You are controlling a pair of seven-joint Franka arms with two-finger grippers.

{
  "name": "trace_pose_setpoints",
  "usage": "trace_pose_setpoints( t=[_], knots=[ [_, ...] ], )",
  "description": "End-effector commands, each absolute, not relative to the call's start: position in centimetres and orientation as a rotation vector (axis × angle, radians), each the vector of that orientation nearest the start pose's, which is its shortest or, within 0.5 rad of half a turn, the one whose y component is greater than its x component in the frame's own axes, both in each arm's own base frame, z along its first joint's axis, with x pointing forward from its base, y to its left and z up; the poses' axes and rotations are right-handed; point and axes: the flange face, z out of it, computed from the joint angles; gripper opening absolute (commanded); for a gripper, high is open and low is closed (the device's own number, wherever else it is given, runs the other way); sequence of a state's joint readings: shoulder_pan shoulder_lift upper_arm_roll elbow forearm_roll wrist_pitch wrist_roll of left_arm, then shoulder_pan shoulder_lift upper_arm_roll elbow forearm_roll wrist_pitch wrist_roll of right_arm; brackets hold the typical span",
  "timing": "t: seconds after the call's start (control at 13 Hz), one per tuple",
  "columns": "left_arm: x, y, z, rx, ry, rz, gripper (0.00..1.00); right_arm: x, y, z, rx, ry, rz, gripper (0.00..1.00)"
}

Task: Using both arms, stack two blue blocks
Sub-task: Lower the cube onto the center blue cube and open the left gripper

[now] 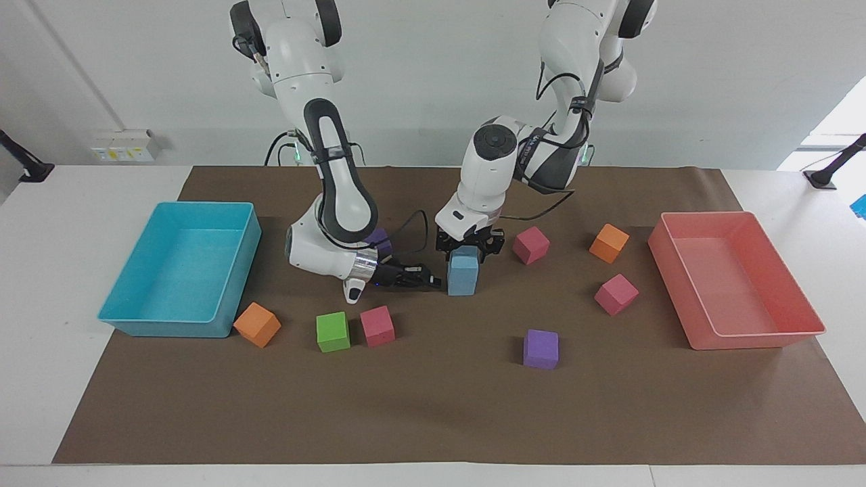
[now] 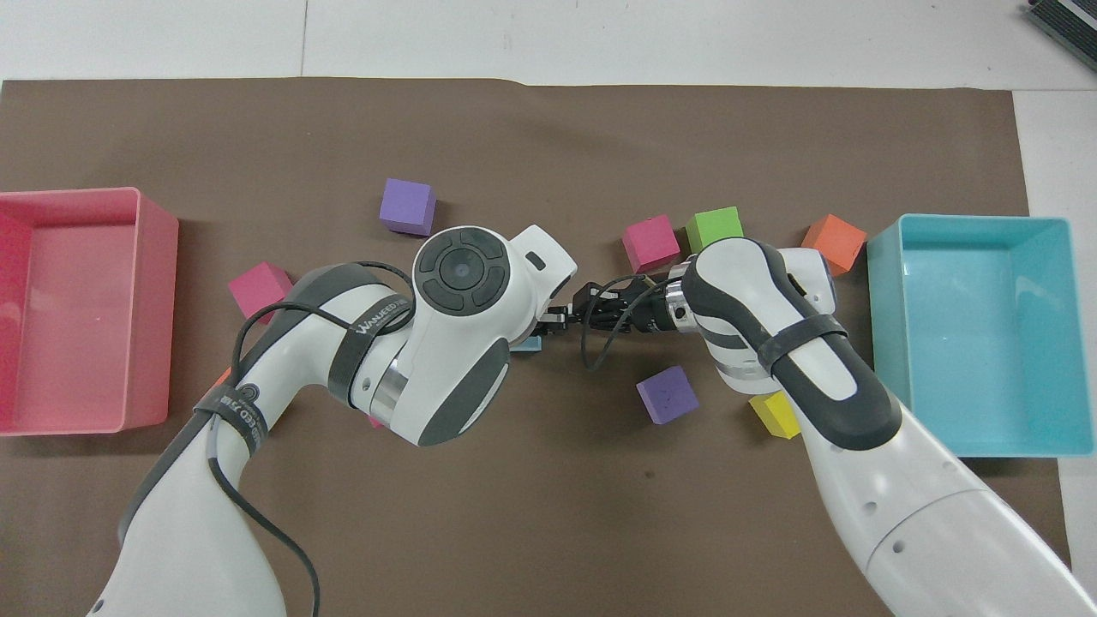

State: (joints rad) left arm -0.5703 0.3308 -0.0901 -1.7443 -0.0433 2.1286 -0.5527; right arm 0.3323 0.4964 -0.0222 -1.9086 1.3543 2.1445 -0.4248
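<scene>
Stacking step: left pincer is releasing the top block on the lower block. Right pincer, grip unclear, is beside the stack.

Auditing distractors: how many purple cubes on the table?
2. One purple cube lies farthest from the robots of all the cubes; the second purple cube sits close to the robots, beside the yellow cube. More may be hidden.
</scene>
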Motion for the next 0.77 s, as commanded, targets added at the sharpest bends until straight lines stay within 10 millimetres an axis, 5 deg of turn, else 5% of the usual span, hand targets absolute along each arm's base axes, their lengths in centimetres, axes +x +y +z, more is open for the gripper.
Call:
trace_pose_setpoints(
  t=[0.0,0.23,0.54,0.69],
  knots=[
    [51.2,-39.3,41.1,-3.243,0.099,-0.030,1.00,58.1,22.9,23.7,-2.108,0.242,0.141,0.00],
    [49.2,-37.4,44.2,-3.198,0.101,0.052,1.00,58.2,22.7,23.7,-2.116,0.230,0.142,0.00],
    [46.8,-29.4,49.2,-3.201,0.061,-0.043,1.00,58.7,22.1,25.9,-2.161,0.165,0.111,0.00],
    [47.9,-25.2,51.0,-3.200,0.064,-0.068,1.00,59.1,21.0,27.5,-2.200,0.128,0.087,0.00]
  ],
)
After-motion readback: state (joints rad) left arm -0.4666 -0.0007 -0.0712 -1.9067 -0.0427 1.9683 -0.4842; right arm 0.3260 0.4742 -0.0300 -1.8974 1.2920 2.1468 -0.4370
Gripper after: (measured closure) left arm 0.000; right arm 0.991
